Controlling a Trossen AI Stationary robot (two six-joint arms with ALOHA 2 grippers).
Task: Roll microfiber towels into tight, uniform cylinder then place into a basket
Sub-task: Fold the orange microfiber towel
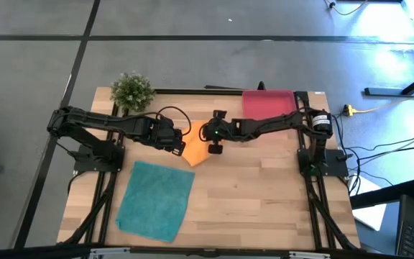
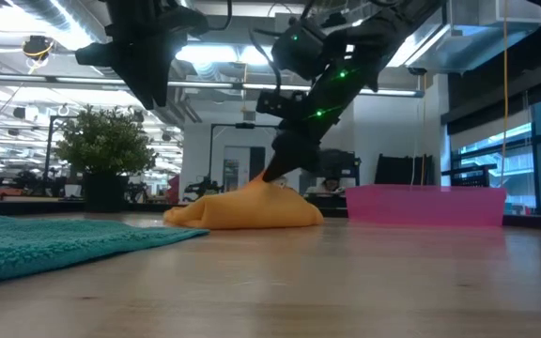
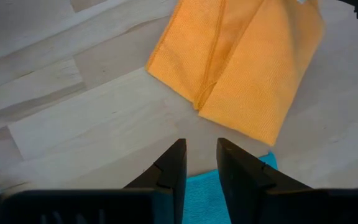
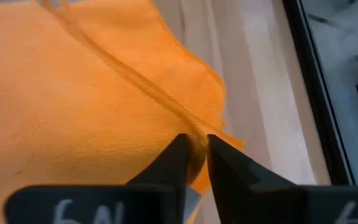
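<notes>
The orange towel [image 1: 196,149] lies folded and bunched on the table's middle, and it also shows in the low view [image 2: 247,211]. My right gripper [image 1: 213,146] is shut on it from above. My left gripper [image 3: 201,152] hovers well above the table, just left of the orange towel. Its fingers stand a narrow gap apart and hold nothing. The teal towel [image 1: 154,200] lies spread flat on the near left part of the table. The pinkish-red basket [image 1: 268,103] stands at the far right. My right gripper pinches a raised fold of the orange towel [image 4: 196,140] between its two fingers, near the towel's edge, where a hem ridge runs in. The fingers slant down from the table's right. The pinched part stands up as a low peak [image 2: 269,180]. The rest lies slack on the table.
A small green plant [image 1: 131,90] stands at the far left corner. Bare wood [image 1: 264,194] lies right of the teal towel, between the towels and the near edge.
</notes>
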